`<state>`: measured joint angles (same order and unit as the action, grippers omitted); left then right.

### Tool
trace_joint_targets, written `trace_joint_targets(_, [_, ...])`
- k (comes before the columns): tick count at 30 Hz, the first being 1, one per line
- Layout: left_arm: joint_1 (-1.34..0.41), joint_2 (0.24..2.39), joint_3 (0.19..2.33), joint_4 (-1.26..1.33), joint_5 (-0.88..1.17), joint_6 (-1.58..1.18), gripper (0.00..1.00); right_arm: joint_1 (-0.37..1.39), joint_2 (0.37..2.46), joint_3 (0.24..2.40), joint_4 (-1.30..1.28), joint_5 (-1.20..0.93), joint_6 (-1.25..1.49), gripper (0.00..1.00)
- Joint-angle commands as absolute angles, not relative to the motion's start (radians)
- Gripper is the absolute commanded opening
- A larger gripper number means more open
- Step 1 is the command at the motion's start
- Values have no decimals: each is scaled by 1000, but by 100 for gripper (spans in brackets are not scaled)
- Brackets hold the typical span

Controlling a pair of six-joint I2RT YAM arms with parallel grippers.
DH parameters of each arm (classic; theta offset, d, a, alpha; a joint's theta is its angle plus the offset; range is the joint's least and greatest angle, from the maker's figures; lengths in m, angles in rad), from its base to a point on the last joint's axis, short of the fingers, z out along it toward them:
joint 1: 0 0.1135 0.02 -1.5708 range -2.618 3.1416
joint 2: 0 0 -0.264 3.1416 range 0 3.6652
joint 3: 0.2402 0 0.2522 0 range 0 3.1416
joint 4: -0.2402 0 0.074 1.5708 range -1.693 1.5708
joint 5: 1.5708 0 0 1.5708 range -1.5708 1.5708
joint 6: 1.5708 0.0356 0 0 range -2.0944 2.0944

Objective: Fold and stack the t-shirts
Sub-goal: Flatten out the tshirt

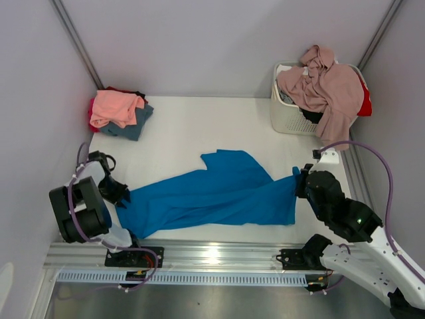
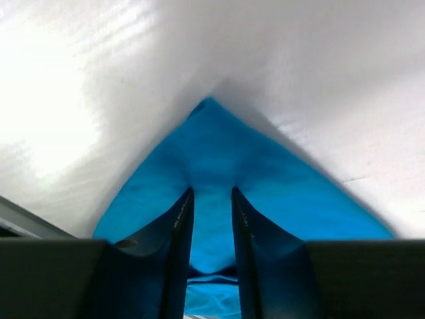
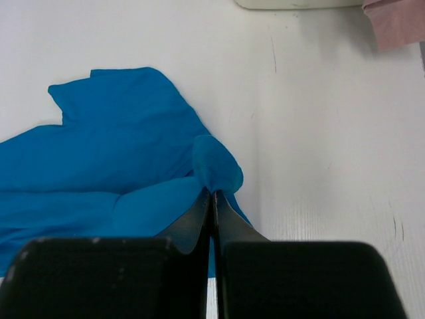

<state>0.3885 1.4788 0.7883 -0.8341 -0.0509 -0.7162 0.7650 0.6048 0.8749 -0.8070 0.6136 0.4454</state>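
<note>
A bright blue t-shirt [image 1: 212,193] lies stretched across the table between both arms. My left gripper [image 1: 123,193] is at its left corner. In the left wrist view the left gripper [image 2: 212,193] has its jaws a narrow gap apart, with the blue cloth [image 2: 212,153] lying in that gap. My right gripper [image 1: 299,181] is at the shirt's right edge. In the right wrist view the right gripper [image 3: 212,191] is shut on a pinched fold of the blue t-shirt [image 3: 119,159]. Folded t-shirts [image 1: 119,109], salmon pink on top, are stacked at the back left.
A white slatted basket [image 1: 285,116] stands at the back right. A dusty mauve-pink shirt [image 1: 329,86] drapes over it, with more clothes inside. The basket's edge [image 3: 292,3] and pink cloth [image 3: 398,20] show in the right wrist view. Walls close in the table.
</note>
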Motion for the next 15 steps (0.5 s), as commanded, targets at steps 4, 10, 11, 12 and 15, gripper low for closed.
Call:
trace_joint_targets(4, [430,1557,877,-785,-23,-686,31,770,597,874,-788,635,457,2])
trace_joint_targets(10, [430,1572,920,-779,-22,-689,33,769,600,877,-761,604,440,56])
trace_joint_targets(11, [431,1569,917,-775,-12,-689,33,769,600,879,-756,600,440,71])
trace_joint_targets(12, [430,1565,917,-769,-9,-687,33,769,606,882,-753,598,439,77])
trace_joint_targets(15, [428,1554,899,-739,30,-690,33,770,620,897,-714,607,427,84])
